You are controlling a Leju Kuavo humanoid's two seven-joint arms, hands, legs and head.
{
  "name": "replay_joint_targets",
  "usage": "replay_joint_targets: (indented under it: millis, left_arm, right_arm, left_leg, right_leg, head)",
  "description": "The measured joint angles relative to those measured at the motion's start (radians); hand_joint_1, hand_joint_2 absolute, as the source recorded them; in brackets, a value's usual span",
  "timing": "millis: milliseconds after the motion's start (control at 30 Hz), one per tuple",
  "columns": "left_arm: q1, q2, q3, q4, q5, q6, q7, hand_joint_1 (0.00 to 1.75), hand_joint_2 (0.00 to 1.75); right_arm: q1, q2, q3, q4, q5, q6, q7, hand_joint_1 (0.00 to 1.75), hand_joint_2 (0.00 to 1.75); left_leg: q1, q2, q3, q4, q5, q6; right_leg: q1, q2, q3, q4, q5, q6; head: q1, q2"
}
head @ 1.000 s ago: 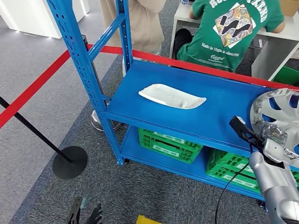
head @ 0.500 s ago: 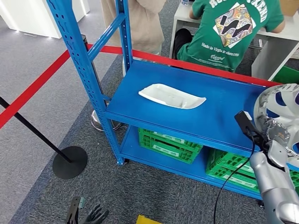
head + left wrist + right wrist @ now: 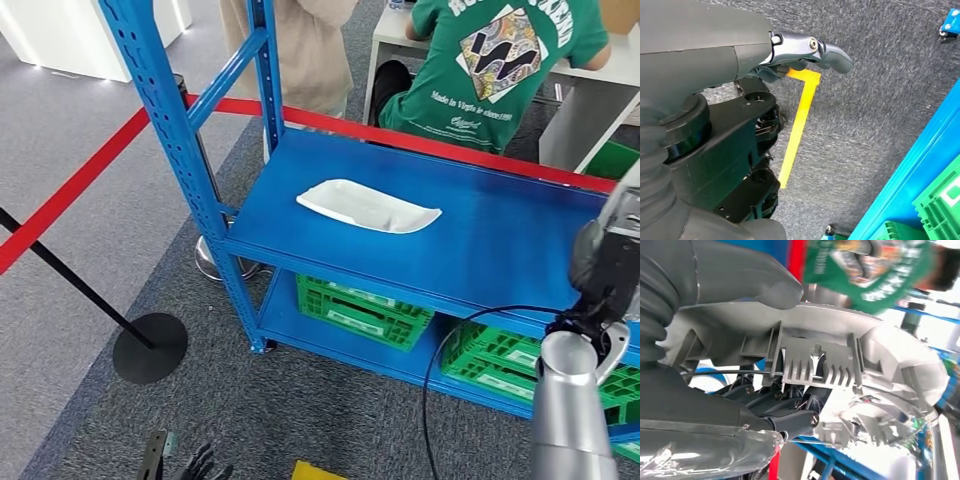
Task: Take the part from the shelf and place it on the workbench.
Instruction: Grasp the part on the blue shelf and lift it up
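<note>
Silver-grey ribbed plastic, the underside of a wheel-cover part (image 3: 836,365), is seen clasped in the right hand (image 3: 764,405), with the thick thumb laid over its rim and the darker fingers (image 3: 791,421) tucked beneath it. In the head view the right hand (image 3: 607,265) is found at about three o'clock, raised above the front edge of the blue shelf (image 3: 483,230), and only a sliver of the part can be made out at the picture's edge there. The left hand (image 3: 806,50) is hung low over grey carpet (image 3: 874,100) and a yellow floor marking (image 3: 798,125); its fingers are extended and nothing is held. On the shelf, towards twelve o'clock, a white panel (image 3: 367,206) lies flat. Green crates (image 3: 362,310) are stored on the lower tier. Behind the shelf a red barrier tape (image 3: 68,195) is stretched, and a person in a green shirt (image 3: 498,70) is seated beyond it.
</note>
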Motion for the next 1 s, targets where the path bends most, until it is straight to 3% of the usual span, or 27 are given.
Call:
replay_joint_targets:
  millis: [267,500,700,1000]
  left_arm:
    - [0.007,0.000,0.000,0.000,0.011,-0.001,-0.030,0.00,1.75]
    - [0.013,0.002,0.000,0.000,0.026,-0.001,-0.045,0.00,1.75]
    - [0.018,0.001,0.004,0.000,0.040,0.002,-0.049,0.00,1.75]
    - [0.021,0.001,0.008,0.000,0.048,0.004,-0.051,0.00,1.75]
  right_arm:
    - [0.207,0.067,0.070,-0.415,-0.093,-0.075,-0.145,1.75,1.75]
    - [0.403,0.145,0.102,-0.693,-0.097,-0.099,-0.296,1.75,1.75]
    - [0.539,0.206,0.135,-0.828,-0.092,-0.099,-0.366,1.75,1.75]
    - [0.634,0.265,0.165,-0.916,-0.068,-0.099,-0.381,1.75,1.75]
  left_leg:
    - [0.000,0.000,-0.001,0.000,0.000,0.000]
    - [0.000,0.000,0.000,0.000,-0.001,-0.001]
    - [0.000,0.000,0.000,-0.001,-0.001,-0.002]
    - [0.000,0.000,0.001,-0.001,-0.001,-0.002]
  right_leg:
    - [0.000,-0.001,-0.001,0.000,-0.001,-0.001]
    - [0.000,0.000,-0.002,0.000,-0.002,-0.003]
    - [0.000,0.000,-0.002,0.000,-0.003,-0.003]
    - [0.000,0.000,-0.002,0.000,-0.003,-0.003]
  head:
    - [0.000,0.000]
    - [0.000,0.000]
    - [0.000,0.000]
    - [0.000,0.000]
